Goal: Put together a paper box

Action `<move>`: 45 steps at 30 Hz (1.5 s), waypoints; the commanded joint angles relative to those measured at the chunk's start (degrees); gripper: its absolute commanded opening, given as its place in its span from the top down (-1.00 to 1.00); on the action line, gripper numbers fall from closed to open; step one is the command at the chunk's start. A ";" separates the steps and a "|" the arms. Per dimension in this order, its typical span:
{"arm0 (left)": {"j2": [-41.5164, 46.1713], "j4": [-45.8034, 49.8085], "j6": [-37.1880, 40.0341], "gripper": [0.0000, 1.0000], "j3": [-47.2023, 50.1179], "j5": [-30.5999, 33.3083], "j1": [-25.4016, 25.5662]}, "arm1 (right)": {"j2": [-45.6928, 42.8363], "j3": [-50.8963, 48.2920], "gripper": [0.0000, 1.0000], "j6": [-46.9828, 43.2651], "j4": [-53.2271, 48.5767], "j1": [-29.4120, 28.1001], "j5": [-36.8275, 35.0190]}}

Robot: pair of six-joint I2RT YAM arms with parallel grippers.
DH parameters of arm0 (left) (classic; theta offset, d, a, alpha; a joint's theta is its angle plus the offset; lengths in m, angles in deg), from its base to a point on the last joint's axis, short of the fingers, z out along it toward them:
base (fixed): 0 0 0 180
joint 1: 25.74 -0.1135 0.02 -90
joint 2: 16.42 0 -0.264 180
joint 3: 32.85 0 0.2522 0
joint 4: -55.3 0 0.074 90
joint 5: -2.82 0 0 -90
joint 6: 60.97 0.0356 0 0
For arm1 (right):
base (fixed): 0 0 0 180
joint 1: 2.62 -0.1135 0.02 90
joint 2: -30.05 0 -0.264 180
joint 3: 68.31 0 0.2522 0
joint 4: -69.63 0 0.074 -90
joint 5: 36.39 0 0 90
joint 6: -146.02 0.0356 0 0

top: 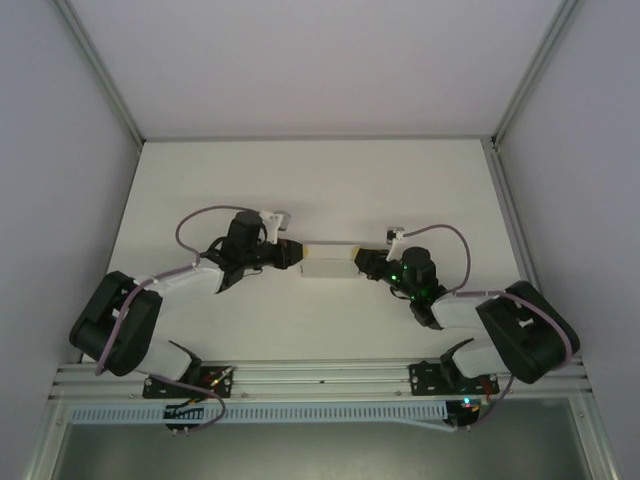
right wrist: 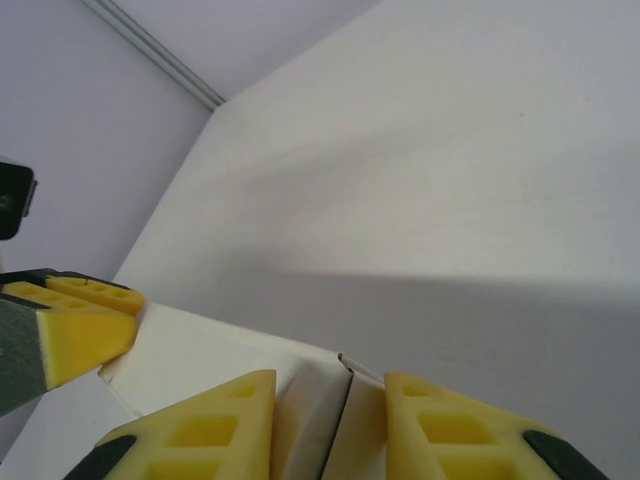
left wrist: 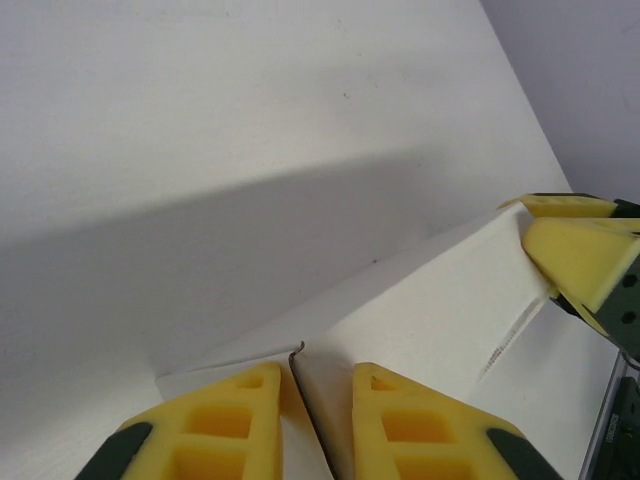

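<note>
My left claw [top: 291,254] is clamped on the left end of the paper box [top: 331,262]. My right claw [top: 363,263] is clamped on its right end. From above, the box lies between the two as a short white bar, its long side running left to right. It is around the middle of the white table [top: 320,180], well apart from the side walls.

Through my left wrist I see my two yellow fingers [left wrist: 215,435] low in the view with white cardboard packed between them. A creased edge of a flap comes up just beside the left one. The box's plain white face [left wrist: 430,300] runs away to the far right, where the yellow tips of my other claw [left wrist: 580,255] close over its corner.

Through my right wrist it is the mirror of that. My fingers [right wrist: 450,435] stand either side of the box end, and a fold line rises in the narrow space between them. The cardboard touches both pads. The box's top face [right wrist: 200,355] stretches off to the left, where my left claw's yellow tips [right wrist: 75,320] grip its far corner.

A broad soft shadow lies across the table beyond the box in both wrist views. I cannot tell whether the box rests on the table or hangs above it.

A green light [top: 399,276] glows on my right arm, and a lilac cable [top: 200,215] loops over my left.
</note>
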 commanded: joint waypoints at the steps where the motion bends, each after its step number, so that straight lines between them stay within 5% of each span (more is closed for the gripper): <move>1: -3.79 8.95 4.52 1.00 7.05 0.85 -0.33 | 8.40 -6.38 0.90 -6.38 -5.41 0.09 3.99; 18: -3.85 -7.36 5.88 1.00 13.88 -4.96 -0.77 | 10.17 -6.10 1.00 -5.67 -2.20 0.21 3.15; 22: -4.26 -4.88 5.83 1.00 11.45 -4.74 -0.71 | 7.87 -4.36 0.81 -3.97 -6.36 0.17 2.14; 27: -4.63 4.03 7.38 0.97 2.49 -3.36 -0.70 | 1.72 2.42 0.57 -0.98 -23.68 0.23 -1.40; 29: -4.13 8.96 8.54 0.69 -0.99 -1.95 -0.71 | -1.47 5.06 0.46 -0.13 -29.67 0.22 -3.02; 33: -3.20 18.13 8.28 0.53 -7.45 2.91 -0.71 | -7.29 9.00 0.31 0.77 -39.26 0.17 -6.66; 35: -3.34 21.93 9.44 0.25 -10.88 3.01 -0.63 | -9.11 11.23 0.10 1.22 -43.09 0.21 -7.30; 38: -2.68 24.90 10.41 0.11 -15.11 2.92 -0.74 | -9.97 15.76 -0.16 0.09 -48.26 0.18 -7.00; 42: -1.00 27.51 11.90 -0.47 -20.19 5.19 -0.74 | -9.88 22.34 -0.33 -2.29 -52.62 0.19 -6.33; 43: -0.44 28.26 11.88 -0.85 -21.60 6.84 -0.81 | -10.04 24.19 -0.42 -3.23 -53.88 0.24 -6.20; 45: 0.77 28.83 12.08 -0.99 -23.72 9.40 -1.08 | -10.06 28.01 -0.66 -5.24 -57.32 0.31 -6.74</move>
